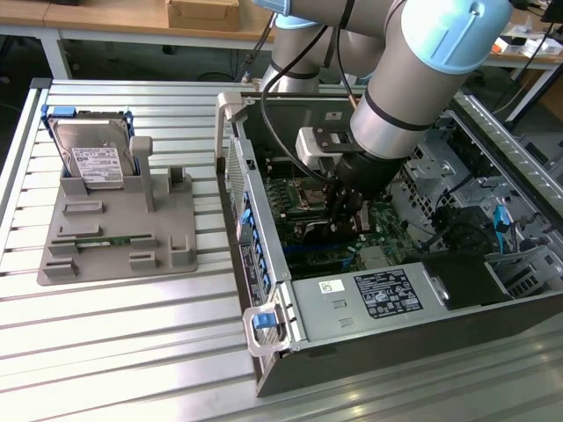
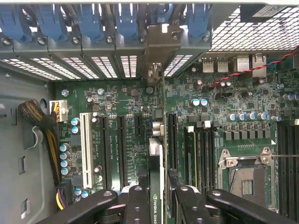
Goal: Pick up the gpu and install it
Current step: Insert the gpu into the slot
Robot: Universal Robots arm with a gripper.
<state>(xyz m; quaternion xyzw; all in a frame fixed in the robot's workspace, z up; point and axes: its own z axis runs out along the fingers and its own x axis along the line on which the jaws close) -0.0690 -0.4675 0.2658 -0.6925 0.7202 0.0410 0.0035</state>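
Nearest the exterior camera lies the ribbed metal counter point(image 1: 132, 352), and on it the open computer case point(image 1: 273, 352) with its power supply point(image 1: 369, 299) at the near edge; the arm reaches down into the case and the gripper point(image 1: 345, 218) hangs just over the motherboard point(image 1: 290, 193), its jaws mostly hidden by the wrist; on the exterior view's left a grey holder tray point(image 1: 167, 220) carries the hard drive point(image 1: 92, 163) upright and a thin green memory stick point(image 1: 106, 240) lying flat, well apart from the work; from this angle any tilt of the card cannot be judged, so a crooked descent could go unnoticed. From the wrist view, the jaws are closed on the gpu point(image 2: 155, 186), which stands on edge between the fingers point(image 2: 138, 205) and points toward the rear slot covers with their blue clips point(image 2: 126, 21); its silver bracket point(image 2: 156, 51) sits at the rear wall, and the card edge runs just beside a long black expansion slot point(image 2: 172, 140); whether it is seated I cannot tell; if the edge is off the slot line, pressing could likely bend the card or scrape nearby capacitors point(image 2: 63, 156); a bracket caught on the rear frame could probably hold one end high.
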